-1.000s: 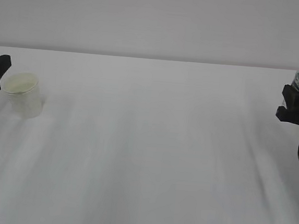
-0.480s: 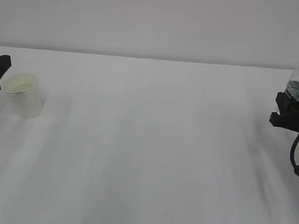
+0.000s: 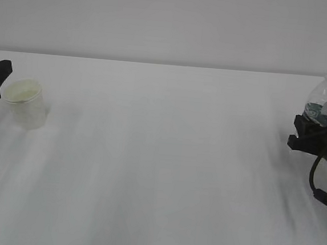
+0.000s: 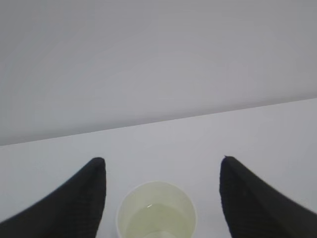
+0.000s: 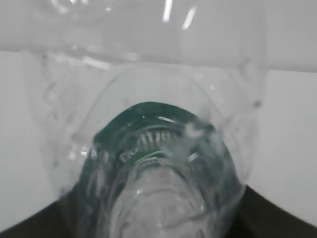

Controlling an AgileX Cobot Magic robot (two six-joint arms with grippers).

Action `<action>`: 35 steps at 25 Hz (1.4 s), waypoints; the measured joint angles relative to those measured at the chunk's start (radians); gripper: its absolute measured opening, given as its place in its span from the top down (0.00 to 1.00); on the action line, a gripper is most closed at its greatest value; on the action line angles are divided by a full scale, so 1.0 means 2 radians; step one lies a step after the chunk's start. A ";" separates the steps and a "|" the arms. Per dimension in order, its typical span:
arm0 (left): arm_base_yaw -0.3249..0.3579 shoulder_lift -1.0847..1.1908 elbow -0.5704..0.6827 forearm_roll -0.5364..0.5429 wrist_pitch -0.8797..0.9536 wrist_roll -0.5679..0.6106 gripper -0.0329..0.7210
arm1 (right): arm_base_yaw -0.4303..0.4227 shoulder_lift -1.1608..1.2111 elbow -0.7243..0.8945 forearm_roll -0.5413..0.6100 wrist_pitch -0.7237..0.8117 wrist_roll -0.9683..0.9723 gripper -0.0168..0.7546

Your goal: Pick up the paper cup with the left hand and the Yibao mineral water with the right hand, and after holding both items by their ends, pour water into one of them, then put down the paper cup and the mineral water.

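White table [image 3: 160, 156] fills most of the view, with the task items at opposite edges, so I read this as the put-down stage. The right hand [image 3: 314, 138] sits at the far right edge, mostly cut off; its fingers are closed around the Yibao mineral water [image 3: 325, 97], upright and low over the table. I can't tell if the base touches. The right wrist view is all bottle [image 5: 158, 163], green label blurred, fingers barely showing. The left hand [image 4: 161, 198] has its fingers spread wide, with the paper cup [image 4: 156, 210] standing between them, untouched, apparently released. In the exterior view the cup [image 3: 25, 103] stands on the table at far left. It looks like liquid inside, though that's hard to confirm.
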 joint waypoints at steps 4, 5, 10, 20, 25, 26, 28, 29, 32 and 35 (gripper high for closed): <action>0.000 0.000 0.000 0.000 0.000 0.000 0.29 | 0.000 0.017 -0.009 -0.002 0.000 0.000 0.47; 0.000 0.000 0.000 0.000 0.000 0.000 0.29 | 0.000 0.021 -0.011 -0.002 0.000 0.000 0.47; 0.000 0.000 0.000 0.002 0.000 0.000 0.29 | 0.000 0.033 -0.022 -0.002 0.000 0.000 0.47; 0.000 0.000 0.000 0.009 0.000 0.000 0.29 | 0.000 0.051 -0.032 -0.007 -0.003 0.000 0.47; 0.000 0.000 0.000 0.014 0.000 0.000 0.29 | 0.000 0.051 -0.032 -0.018 -0.003 0.000 0.45; 0.000 0.000 0.000 0.014 0.000 0.000 0.29 | 0.000 0.051 -0.032 -0.020 -0.003 0.000 0.44; 0.000 0.000 0.000 0.016 0.000 0.000 0.29 | 0.000 0.051 -0.032 -0.021 -0.003 0.000 0.41; 0.000 0.000 0.000 0.016 0.000 0.000 0.29 | 0.000 0.051 -0.032 -0.021 -0.003 0.000 0.40; 0.000 0.000 0.000 0.016 0.000 0.000 0.29 | 0.000 0.051 -0.032 -0.022 -0.003 0.000 0.35; 0.000 0.000 0.000 0.017 0.000 0.000 0.29 | 0.000 0.051 -0.032 -0.022 -0.003 0.000 0.30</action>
